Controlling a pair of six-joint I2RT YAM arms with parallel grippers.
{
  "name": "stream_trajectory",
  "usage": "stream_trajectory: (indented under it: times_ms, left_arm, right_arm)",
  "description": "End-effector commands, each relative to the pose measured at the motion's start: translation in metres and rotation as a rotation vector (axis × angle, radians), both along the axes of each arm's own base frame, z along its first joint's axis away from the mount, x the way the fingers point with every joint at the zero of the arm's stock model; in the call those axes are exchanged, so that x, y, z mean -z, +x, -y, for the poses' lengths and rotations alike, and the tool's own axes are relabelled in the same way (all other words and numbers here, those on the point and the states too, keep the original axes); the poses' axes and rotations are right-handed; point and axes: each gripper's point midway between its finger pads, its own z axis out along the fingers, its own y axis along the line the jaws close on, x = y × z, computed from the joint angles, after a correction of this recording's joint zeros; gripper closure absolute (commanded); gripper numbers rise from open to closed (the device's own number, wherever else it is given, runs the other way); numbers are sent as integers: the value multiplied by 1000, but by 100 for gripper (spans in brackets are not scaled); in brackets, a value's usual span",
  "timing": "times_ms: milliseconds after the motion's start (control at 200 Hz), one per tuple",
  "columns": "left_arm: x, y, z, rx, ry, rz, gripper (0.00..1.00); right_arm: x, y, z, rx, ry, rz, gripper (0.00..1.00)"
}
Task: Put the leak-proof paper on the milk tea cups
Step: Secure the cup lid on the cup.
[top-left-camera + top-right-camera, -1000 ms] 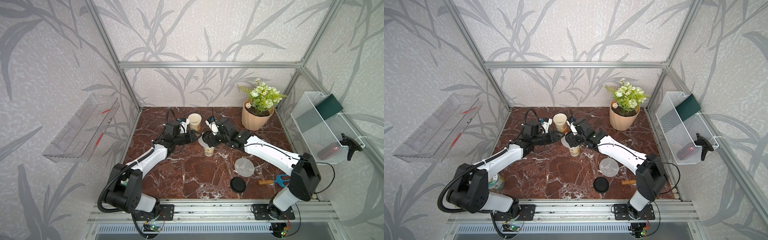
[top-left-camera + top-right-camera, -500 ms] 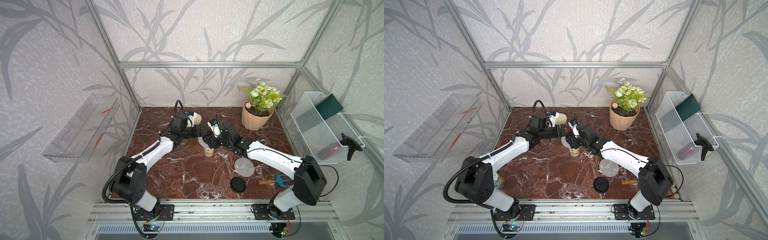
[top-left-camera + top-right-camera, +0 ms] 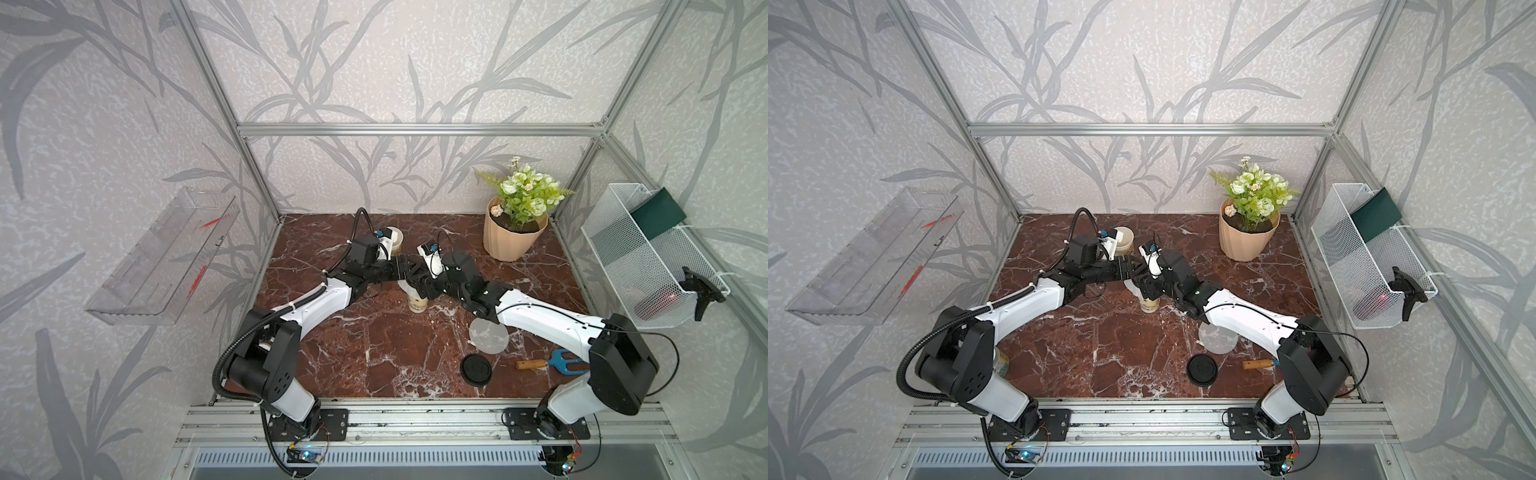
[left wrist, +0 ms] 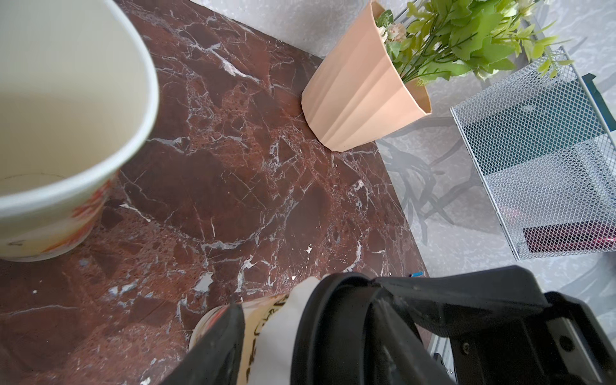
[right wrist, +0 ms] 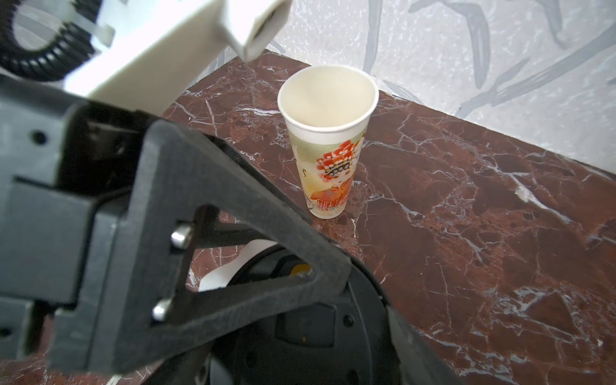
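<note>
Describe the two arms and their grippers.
The left arm and right arm: white link shells, black joints and bases on an aluminium rail. A ribbed black hose follows the left, a thin black cable the right. The left gripper and right gripper are matt black; the left's triangular brace has silver screws.

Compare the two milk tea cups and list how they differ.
The rear cup is open-mouthed and empty; the front cup has pale paper draped over its mouth. The rear cup stands nearer the back wall; the front cup sits farther forward. Both are upright, printed paper cups.
</note>
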Motion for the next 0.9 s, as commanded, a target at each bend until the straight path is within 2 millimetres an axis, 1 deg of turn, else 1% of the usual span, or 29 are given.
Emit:
stream_trajectory:
  times_ms: [0,100,250,495,745,895]
  left_arm:
    - [65,-21,-11,-20,108,-163,41]
    - [77,-25,-15,-30,122,-186,42]
    - [84,-29,-15,-32,120,-199,43]
    - [104,-35,-22,-47,157,-239,43]
    - [125,-46,-31,-71,183,-274,46]
    - [132,-51,-34,-75,188,-287,46]
  right_arm:
    - [105,-41,39,21,-240,-289,30]
    - [110,-43,42,33,-245,-296,31]
    - [117,-46,47,45,-254,-307,33]
    - [129,-51,53,63,-265,-311,36]
    - [144,-58,62,86,-270,-326,39]
    - [148,-61,68,103,-272,-319,41]
